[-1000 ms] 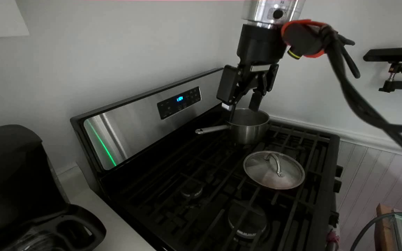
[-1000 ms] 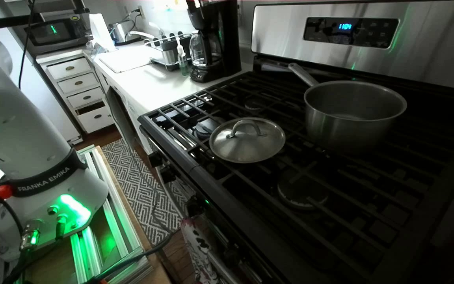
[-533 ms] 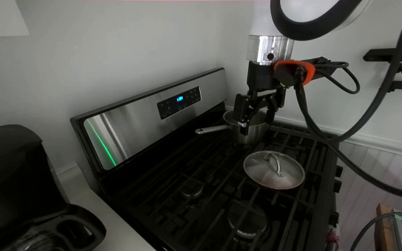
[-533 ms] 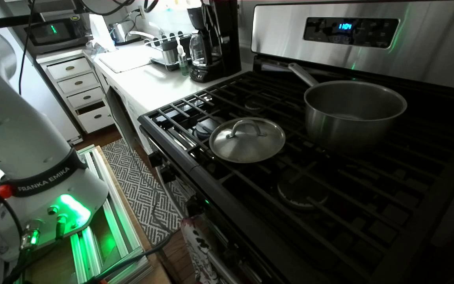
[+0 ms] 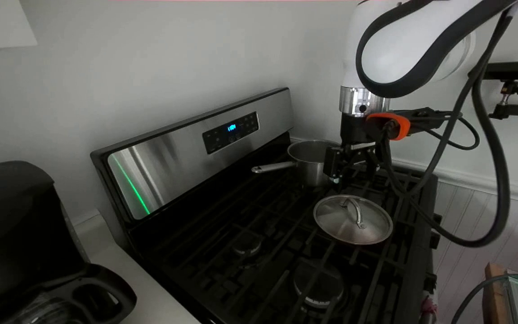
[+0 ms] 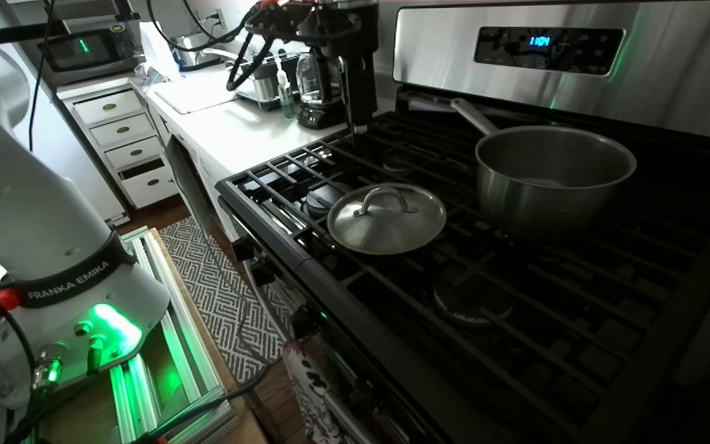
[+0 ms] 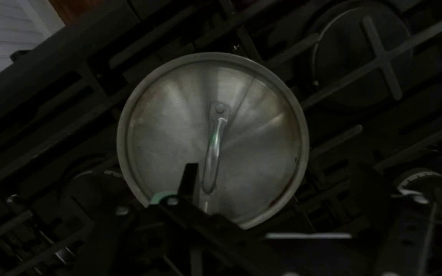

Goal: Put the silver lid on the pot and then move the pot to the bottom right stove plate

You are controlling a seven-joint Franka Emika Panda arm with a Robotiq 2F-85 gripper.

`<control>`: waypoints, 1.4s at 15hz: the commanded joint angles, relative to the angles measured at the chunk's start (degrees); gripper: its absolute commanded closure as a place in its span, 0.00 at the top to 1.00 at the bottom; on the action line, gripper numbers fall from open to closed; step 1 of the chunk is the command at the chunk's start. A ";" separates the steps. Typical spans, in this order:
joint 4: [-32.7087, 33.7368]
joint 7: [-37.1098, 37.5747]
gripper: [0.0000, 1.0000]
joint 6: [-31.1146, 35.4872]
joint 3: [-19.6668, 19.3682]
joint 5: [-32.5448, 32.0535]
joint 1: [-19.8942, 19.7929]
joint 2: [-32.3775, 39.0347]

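Swinging down and away from the pot (image 6: 546,200) since the earlier frames, the gripper (image 5: 355,175) is now hanging closer to the silver lid (image 6: 387,229). That lid is lying on the grates (image 7: 383,59) of the black stove (image 6: 259,223), its arched handle (image 7: 213,149) facing up; in both exterior views the pot is standing uncovered behind it, nearer the control panel (image 6: 549,50), and the bottom right stove plate (image 6: 473,302) is showing dimly just beside it, on the side away from the coffee maker (image 5: 11,225). Higher than the lid and apart from it, the gripper is pointing downward with its fingers (image 7: 188,180) spread wide: in the wrist view one is crossing the lid beside the handle, while its dim partner is standing out past the lid's rim. Farther up from the lid, the white arm (image 5: 403,49) is bending off toward the stove's front side, with black cables (image 5: 391,89) looping down from it. Well apart from the lid, out in front of the stove, the robot's base (image 6: 65,324) is glowing green, a patterned rug (image 6: 219,327) is spreading beside it, and a towel (image 6: 309,388) is hanging lower than the lid. On the lid's coffee-maker side, a white counter (image 6: 225,135) is running away toward a microwave (image 6: 87,55).
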 commanded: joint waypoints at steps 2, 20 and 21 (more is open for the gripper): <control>-0.02 0.12 1.00 0.34 -1.03 -0.12 -0.04 0.63; 5.48 -0.10 0.96 3.88 -5.19 -0.27 -0.11 17.47; 5.72 -0.24 0.74 3.97 -5.27 -0.11 -0.07 17.95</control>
